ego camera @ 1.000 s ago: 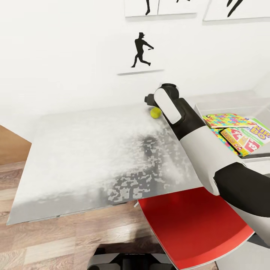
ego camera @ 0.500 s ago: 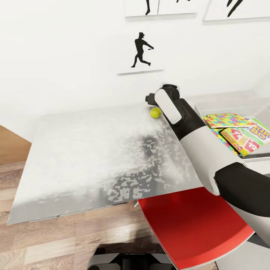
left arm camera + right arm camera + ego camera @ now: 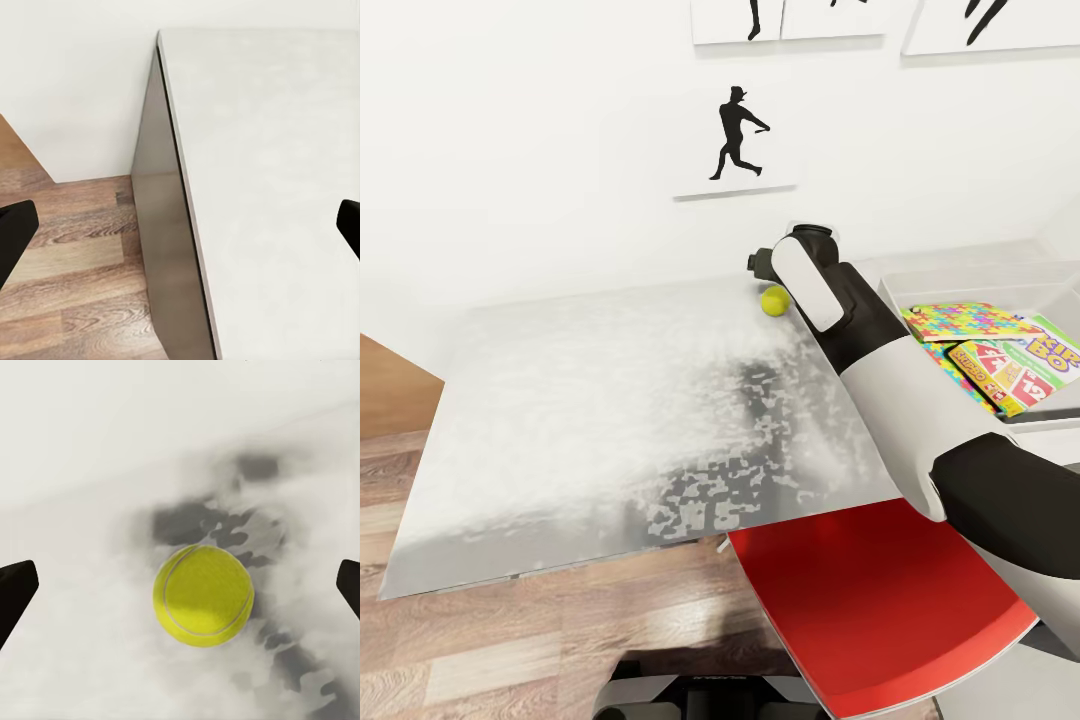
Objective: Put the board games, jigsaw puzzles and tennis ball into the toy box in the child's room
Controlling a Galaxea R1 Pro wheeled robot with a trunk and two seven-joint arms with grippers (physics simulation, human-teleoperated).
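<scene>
The table (image 3: 610,420) takes up the left and middle of the head view, its pale top mottled with grey patches, with wooden floor (image 3: 510,640) below it at the lower left. A red chair seat (image 3: 870,600) sits at the lower right, just under the table's near edge. The right arm (image 3: 900,400) reaches from the lower right up to the middle of the frame. At the right edge the toy box (image 3: 960,277) holds a jigsaw puzzle (image 3: 965,322) and the Skip-Bo board game (image 3: 1020,365), lying flat. The tennis ball (image 3: 775,300) rests on the table top near the wall, just left of the arm's end. In the right wrist view the ball (image 3: 203,595) lies centred between the right gripper (image 3: 180,592) fingers, which are spread wide at both frame edges, apart from it. The left gripper (image 3: 180,232) is likewise spread, over the table's edge
</scene>
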